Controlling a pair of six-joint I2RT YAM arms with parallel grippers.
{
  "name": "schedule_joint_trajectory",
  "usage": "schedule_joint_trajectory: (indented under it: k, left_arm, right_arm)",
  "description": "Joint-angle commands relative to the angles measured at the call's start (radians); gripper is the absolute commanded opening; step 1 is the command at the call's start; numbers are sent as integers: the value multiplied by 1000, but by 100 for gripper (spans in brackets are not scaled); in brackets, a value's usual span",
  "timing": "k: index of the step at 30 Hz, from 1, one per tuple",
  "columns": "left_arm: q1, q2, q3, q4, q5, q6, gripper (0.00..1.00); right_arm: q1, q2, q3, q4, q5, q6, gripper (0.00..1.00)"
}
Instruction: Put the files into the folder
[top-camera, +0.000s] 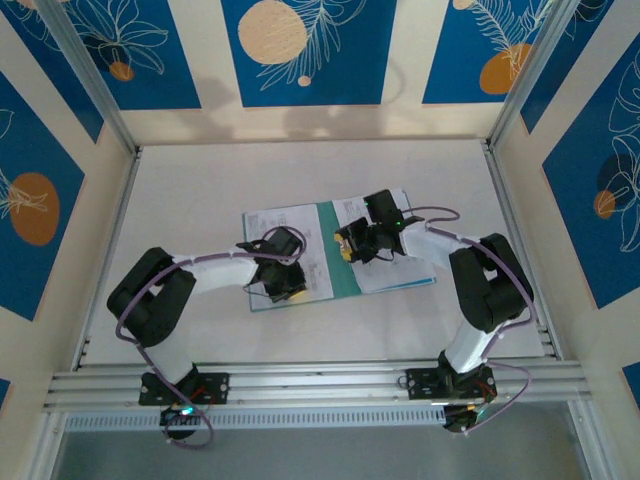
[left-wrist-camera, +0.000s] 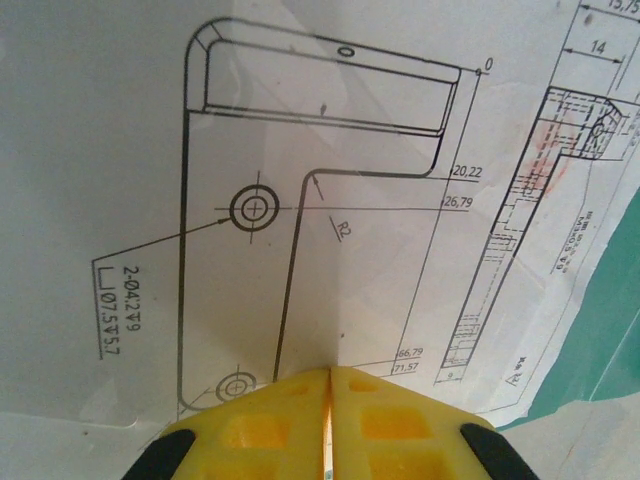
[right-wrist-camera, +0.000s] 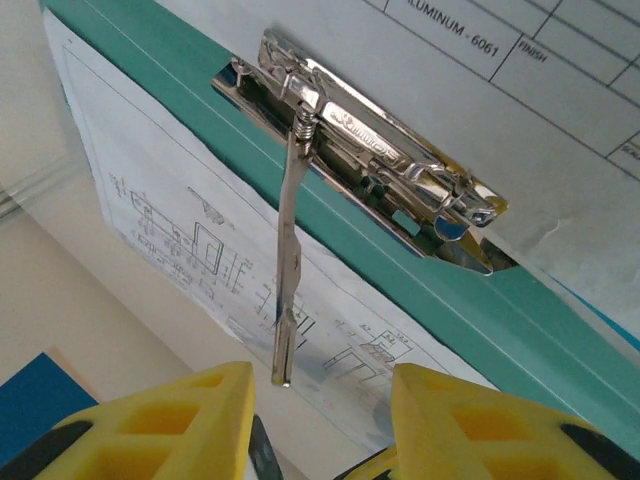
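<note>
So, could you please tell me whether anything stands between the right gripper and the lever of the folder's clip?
Nothing visible does. The right gripper is open, and the raised lever of the clip on the folder points straight at it, with its free end reaching the gap between the gripper's fingers.

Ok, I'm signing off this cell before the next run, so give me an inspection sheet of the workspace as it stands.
Surface: white table, the work near its middle.
Job's things: teal folder lies open; files lie either side of its spine; its metal clip has the lever raised.
Clutter: nothing seen.
Grippers: left gripper shut, tips at a printed sheet; right gripper open, fingers either side of the lever.
Cables: purple cables loop along both arms.
Surroundings: blue-and-cream leaf-print panels; aluminium rail at the near edge.
</note>
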Motion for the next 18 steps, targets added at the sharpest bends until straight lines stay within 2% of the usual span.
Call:
schedule_joint_trajectory:
  k: [1, 18]
  left_arm:
    - [-11, 54, -22, -29, -9, -11, 9]
    - [-14, 50, -30, -22, -4, -12, 9]
  right_arm:
    - [-8, 11, 29, -12, 3, 11, 39]
    - [-30, -13, -15, -24, 11, 7, 28]
